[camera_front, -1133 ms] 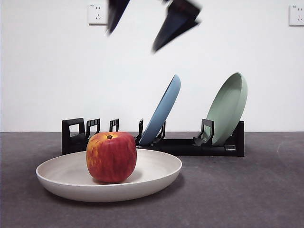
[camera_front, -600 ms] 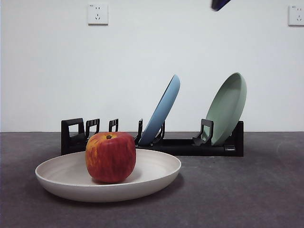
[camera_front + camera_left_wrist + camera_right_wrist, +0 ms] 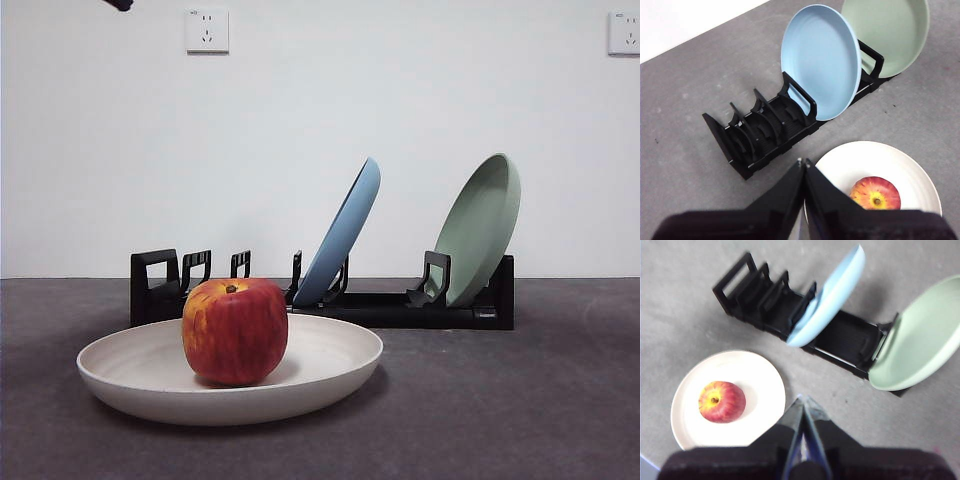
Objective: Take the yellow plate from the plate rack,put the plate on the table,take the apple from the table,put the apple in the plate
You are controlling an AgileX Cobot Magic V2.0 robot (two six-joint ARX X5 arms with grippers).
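The red, yellow-streaked apple (image 3: 235, 331) sits stem-up in the cream yellow plate (image 3: 330, 375), apparently off-centre. The plate lies flat on the grey table (image 3: 520, 400), just before the black plate rack (image 3: 400, 308).

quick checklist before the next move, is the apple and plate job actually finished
1. apple sits inside the yellow plate: ok.
2. yellow plate lies flat on the table, in front of the plate rack: ok.
3. left gripper shut, holding nothing, up above the table: ok.
4. right gripper shut, holding nothing, up above the table: ok.
5. light blue plate and pale green plate lean in their rack slots: ok.
6. whether the apple will stay steady if the table is bumped: cannot tell.
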